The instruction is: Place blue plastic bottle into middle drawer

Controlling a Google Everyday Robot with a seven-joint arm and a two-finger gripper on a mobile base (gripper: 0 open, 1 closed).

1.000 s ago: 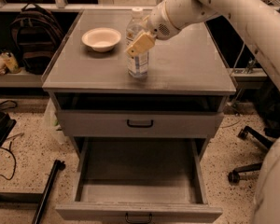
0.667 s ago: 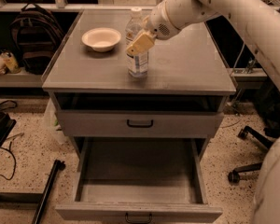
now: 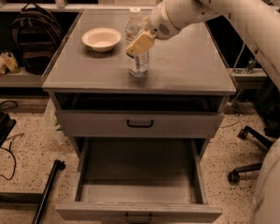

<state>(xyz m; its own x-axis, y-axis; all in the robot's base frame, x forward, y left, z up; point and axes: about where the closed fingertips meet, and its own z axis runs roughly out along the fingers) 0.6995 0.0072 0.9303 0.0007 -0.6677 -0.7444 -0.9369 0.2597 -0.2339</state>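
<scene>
The blue plastic bottle point(image 3: 138, 63) stands upright on the grey cabinet top point(image 3: 186, 69), right of centre, its white cap point(image 3: 135, 11) showing above the arm. My gripper point(image 3: 139, 42) reaches in from the upper right and sits at the bottle's upper half, its tan part across the front of the bottle. The bottle's base rests on the top. The middle drawer point(image 3: 137, 174) is pulled wide open below, with a bare grey floor and a dark handle point(image 3: 138, 217) at its front edge.
A white bowl point(image 3: 101, 38) sits on the cabinet top to the left of the bottle. A shallower drawer front with a black handle point(image 3: 140, 123) is shut above the open drawer. A backpack point(image 3: 35, 36) is at left, an office chair base point(image 3: 249, 157) at right, a black pole point(image 3: 46, 190) on the floor.
</scene>
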